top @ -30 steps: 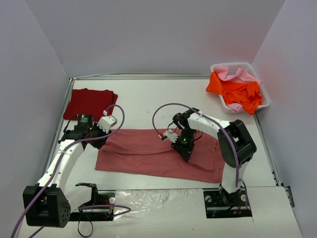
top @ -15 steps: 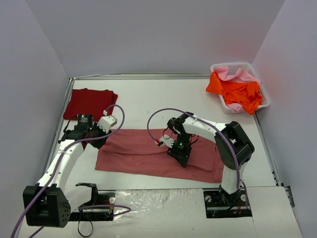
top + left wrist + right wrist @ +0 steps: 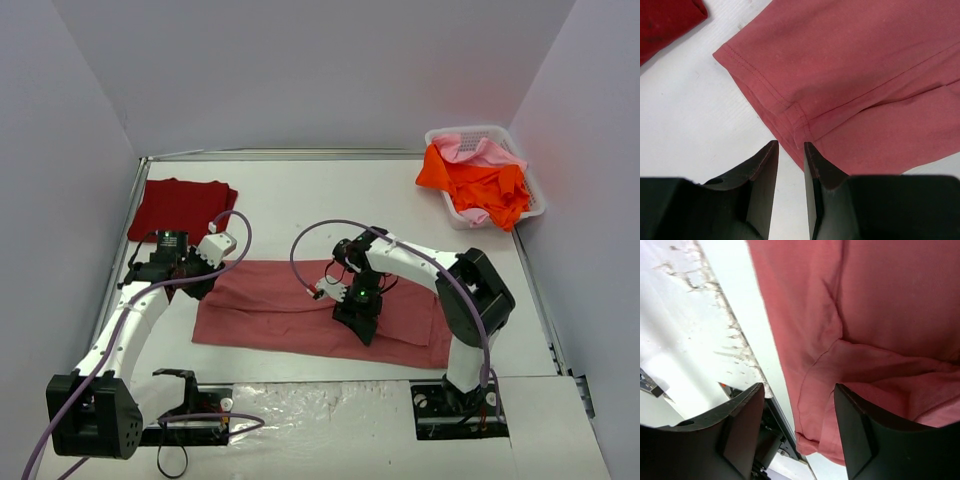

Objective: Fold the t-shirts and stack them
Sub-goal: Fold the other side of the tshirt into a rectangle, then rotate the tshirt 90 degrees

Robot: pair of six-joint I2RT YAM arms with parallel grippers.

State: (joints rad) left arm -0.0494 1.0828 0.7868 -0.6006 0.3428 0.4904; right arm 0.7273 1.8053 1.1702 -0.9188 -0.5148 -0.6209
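A muted rose-red t-shirt (image 3: 290, 305) is shown mid-table, a dark crimson t-shirt (image 3: 182, 207) far left, and bright orange t-shirts (image 3: 485, 185) and light pink t-shirts (image 3: 478, 150) in a white lattice basket (image 3: 468, 130) far right.

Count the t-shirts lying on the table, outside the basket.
2: a rose-red t-shirt spread across the near middle, and a dark crimson t-shirt folded at the far left. More may be hidden in the white basket.
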